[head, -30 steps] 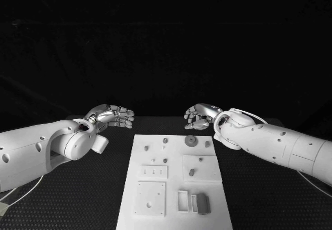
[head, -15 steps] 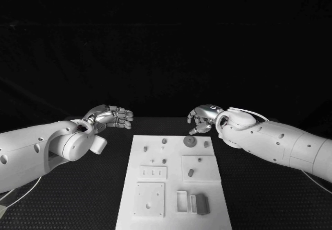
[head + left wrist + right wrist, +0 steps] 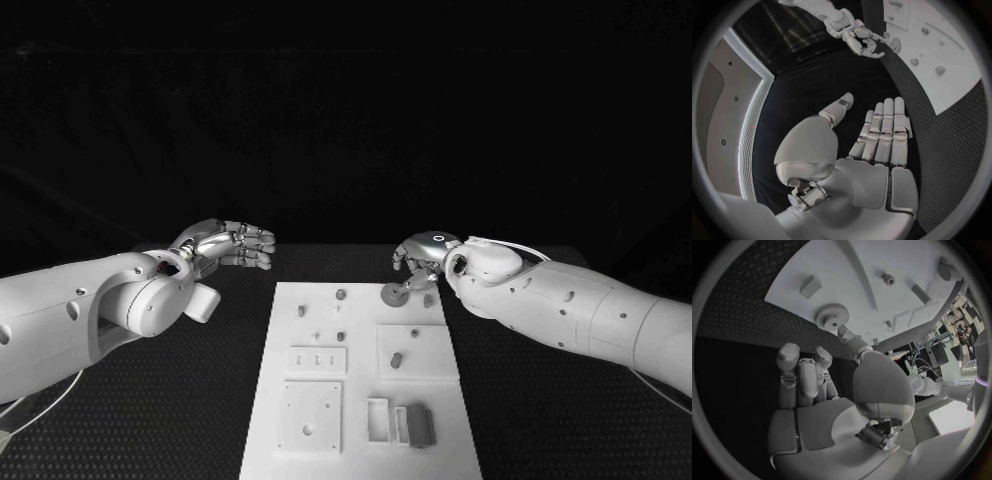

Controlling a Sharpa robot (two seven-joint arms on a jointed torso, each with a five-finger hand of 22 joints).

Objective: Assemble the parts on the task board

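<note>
Meanwhile, grey parts (image 3: 420, 423) lie on task board (image 3: 274, 440).

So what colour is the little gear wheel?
Grey gear wheel, clearest in the right wrist view.

A black tabletop (image 3: 173, 400) with a fine dotted, woven-looking texture runs from the near edge to the far side of the scene. Beyond its far edge hangs a dark backdrop (image 3: 346, 110), nearly featureless, with faint vertical folds like a curtain. Light falls from above onto the near middle, leaving the far part and both sides in shadow.
</note>
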